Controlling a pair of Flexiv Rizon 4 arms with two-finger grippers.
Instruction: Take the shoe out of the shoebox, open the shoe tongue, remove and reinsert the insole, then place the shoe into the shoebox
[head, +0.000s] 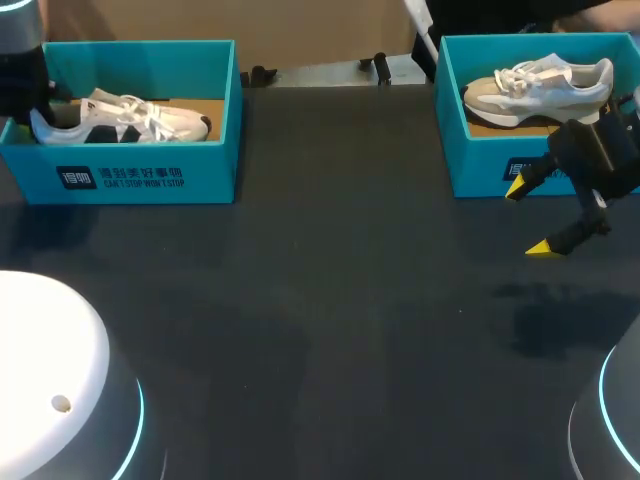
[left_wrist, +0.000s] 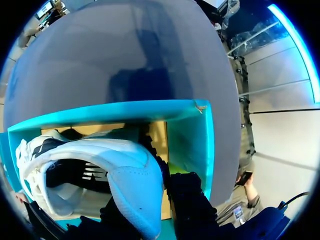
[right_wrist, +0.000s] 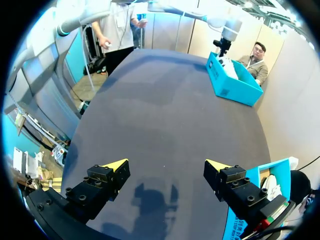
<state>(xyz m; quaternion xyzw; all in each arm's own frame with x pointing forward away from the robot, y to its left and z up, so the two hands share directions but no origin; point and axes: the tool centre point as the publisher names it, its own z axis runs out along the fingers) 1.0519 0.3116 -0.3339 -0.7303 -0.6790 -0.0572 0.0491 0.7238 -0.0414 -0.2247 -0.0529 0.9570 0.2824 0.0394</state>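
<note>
My left gripper (left_wrist: 156, 214) is down inside the left shoebox (head: 140, 172) at the far left of the table (head: 320, 300), right at the heel of the white-and-black shoe (head: 130, 118) lying in it; it is clamped on that heel. My right gripper (head: 530, 218) hangs above the table with its yellow tips wide apart and nothing between them. It is just on the near side of the right shoebox (head: 480, 170), where a white-and-grey shoe (head: 540, 88) lies.
</note>
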